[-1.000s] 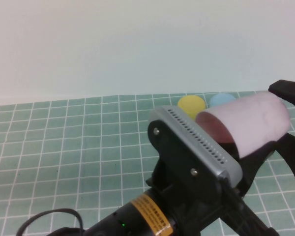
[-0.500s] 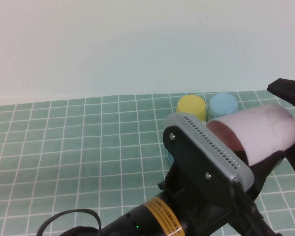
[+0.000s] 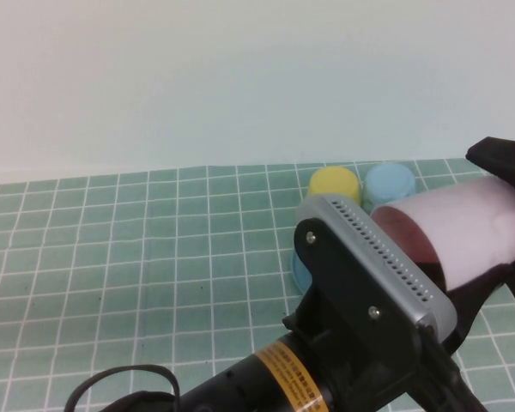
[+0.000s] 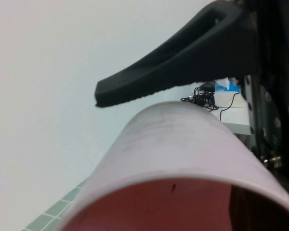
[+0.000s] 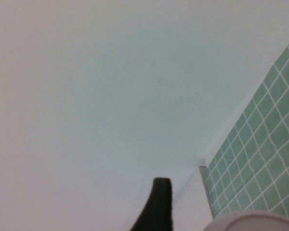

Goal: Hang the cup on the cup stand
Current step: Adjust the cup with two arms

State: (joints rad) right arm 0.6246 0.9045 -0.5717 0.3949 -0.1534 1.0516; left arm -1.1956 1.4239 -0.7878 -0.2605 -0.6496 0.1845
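While the pink cup [image 3: 463, 232] is lying on its side in mid-air, above the green gridded counter [image 3: 137, 249] at the right of the high view, the two arms are meeting around it in what looks like a handover. The right gripper [image 3: 511, 232] is standing with its fingers [image 3: 498, 159] spread wide on either side of the cup's closed end, not yet pinching it. The left gripper [image 4: 183, 192] is sitting at the cup's open mouth with its fingers clenched, apparently on the rim, though the grip itself is hidden. The cup stand [image 3: 302, 273] is showing only as a blue edge behind the left arm, with a yellow cup [image 3: 335, 184] and a light blue cup [image 3: 389, 183] already on it. Next, the right fingers would need to close before the left lets go.
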